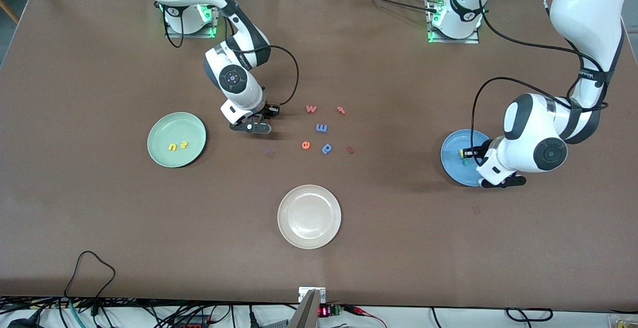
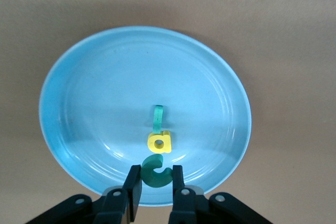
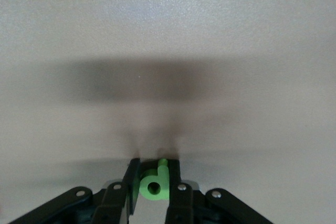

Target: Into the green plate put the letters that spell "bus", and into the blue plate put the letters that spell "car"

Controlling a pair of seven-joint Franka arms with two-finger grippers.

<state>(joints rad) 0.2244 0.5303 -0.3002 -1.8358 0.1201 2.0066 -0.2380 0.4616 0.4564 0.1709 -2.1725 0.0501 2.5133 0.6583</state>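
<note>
The pale green plate (image 1: 169,126) lies toward the right arm's end and holds a yellow "u" (image 1: 172,146) and a yellow "s" (image 1: 184,144). Between that plate and the loose letters, my right gripper (image 3: 154,174) is low over the bare tabletop, shut on the green "b" (image 3: 153,185). The blue plate (image 2: 94,93) lies toward the left arm's end. In it are the teal "r" (image 2: 158,117) and the yellow "a" (image 2: 159,142). My left gripper (image 2: 156,176) hangs low over this plate, its fingers against both sides of the teal "c" (image 2: 155,174).
A white plate (image 1: 286,203) lies nearer the front camera, mid-table. Loose letters lie at the table's middle: a red "w" (image 1: 311,108), a red "t" (image 1: 341,110), a blue "m" (image 1: 321,127), an orange "e" (image 1: 305,144), a blue "p" (image 1: 326,148) and a dark red piece (image 1: 350,149).
</note>
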